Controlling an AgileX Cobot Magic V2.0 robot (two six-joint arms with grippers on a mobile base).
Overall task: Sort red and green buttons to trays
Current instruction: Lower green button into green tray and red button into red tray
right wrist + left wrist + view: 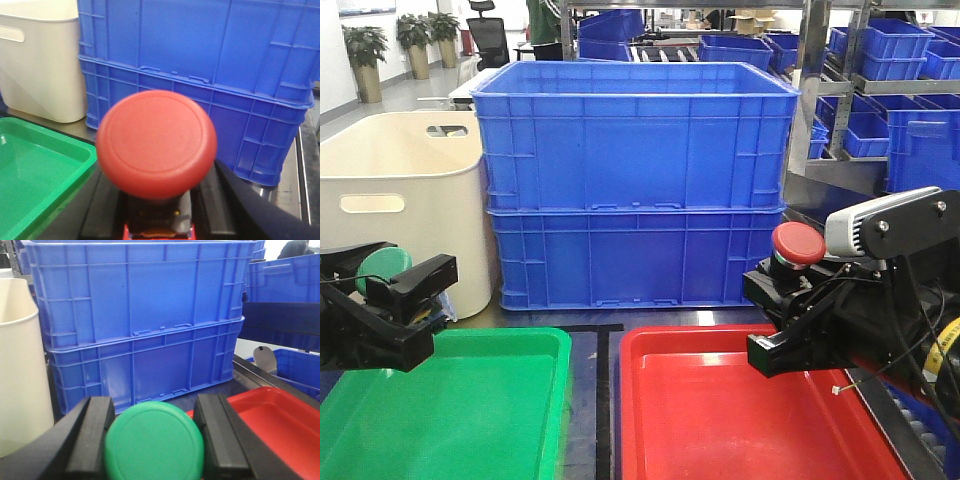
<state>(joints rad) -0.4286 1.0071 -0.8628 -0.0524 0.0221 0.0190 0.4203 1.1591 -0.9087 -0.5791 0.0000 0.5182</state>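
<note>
Since each button must drop into matching tray, both held aloft before blue crates [635,180]: left gripper [405,305] clenched on green button [382,265], front-left of crates, where green tray [470,400] lies; right gripper [782,315] clenched on red button [797,243], front-right, where red tray [720,420] lies.

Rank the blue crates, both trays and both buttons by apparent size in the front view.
1. The blue crates.
2. The red tray and green tray: alike, both cropped.
3. The red button; the green button is half hidden, so unranked.
</note>
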